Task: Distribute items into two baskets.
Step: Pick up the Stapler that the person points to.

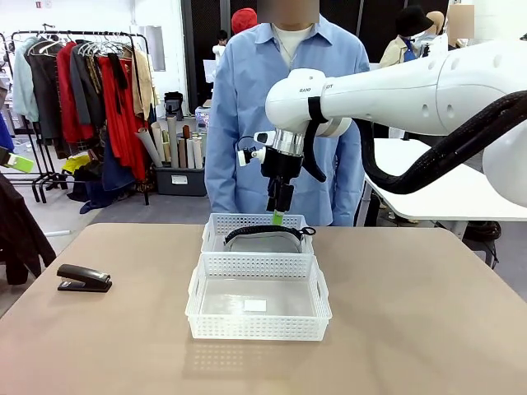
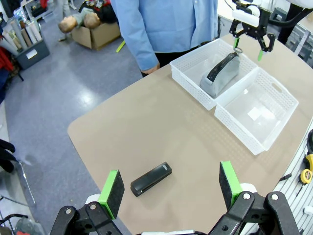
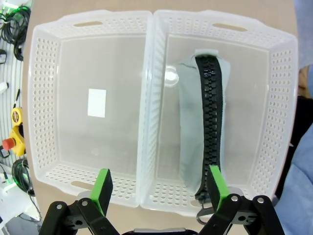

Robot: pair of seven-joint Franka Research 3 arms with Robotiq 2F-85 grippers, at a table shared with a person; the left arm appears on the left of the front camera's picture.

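Grey soft oblong pouch with ribbed black strap (image 3: 191, 122) lies in the far white perforated plastic basket (image 1: 216, 224). The matching near basket (image 1: 257, 326) touches it (flat white label (image 1: 255, 305) on its floor). Right gripper (image 1: 278, 213) hovers over the pouch, green pads spread, pinching nothing. Small black boxy stapler (image 1: 83, 278) sits near-left on the smooth tan table (image 1: 412, 313), well apart from the baskets. Left gripper (image 2: 170, 175) is held high beyond the table's left edge, spread, empty.

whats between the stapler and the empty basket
Nothing. The front and left wrist views both show bare table between the stapler and the empty basket.
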